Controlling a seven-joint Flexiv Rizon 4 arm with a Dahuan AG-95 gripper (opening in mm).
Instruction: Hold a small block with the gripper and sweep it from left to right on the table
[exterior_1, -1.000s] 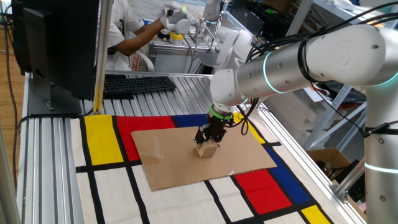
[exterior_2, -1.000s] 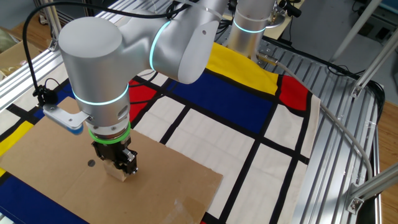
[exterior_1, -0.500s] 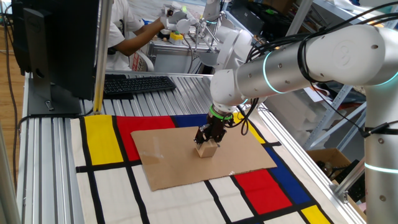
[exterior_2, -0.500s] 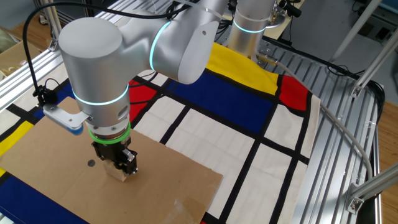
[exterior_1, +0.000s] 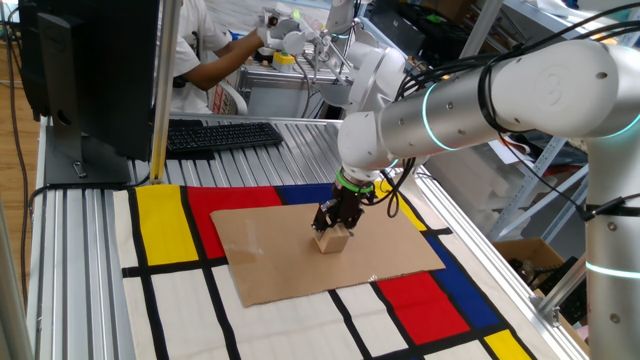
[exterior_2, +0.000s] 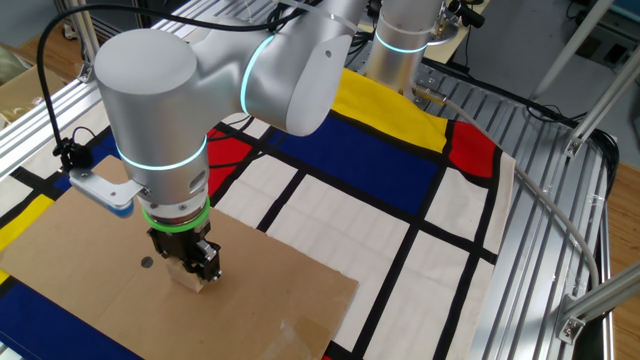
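Black two-finger gripper (exterior_1: 334, 226) (exterior_2: 190, 268), pointing straight down, clenched on the small wooden block (exterior_1: 333, 240) (exterior_2: 193, 278). The block rests on the brown cardboard sheet (exterior_1: 270, 250) (exterior_2: 90, 240), near the sheet's middle, which lies on the coloured mat (exterior_1: 165, 225) (exterior_2: 400, 130) of the aluminium table (exterior_1: 80, 250) (exterior_2: 545, 200).

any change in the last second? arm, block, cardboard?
Nothing visibly changed. The black two-finger gripper with the green ring is where it was, jaws closed on the small tan wooden cube, which sits on the flat brown cardboard sheet at the same spot in both views. The cardboard and the red, yellow, blue and white mat have not shifted either.
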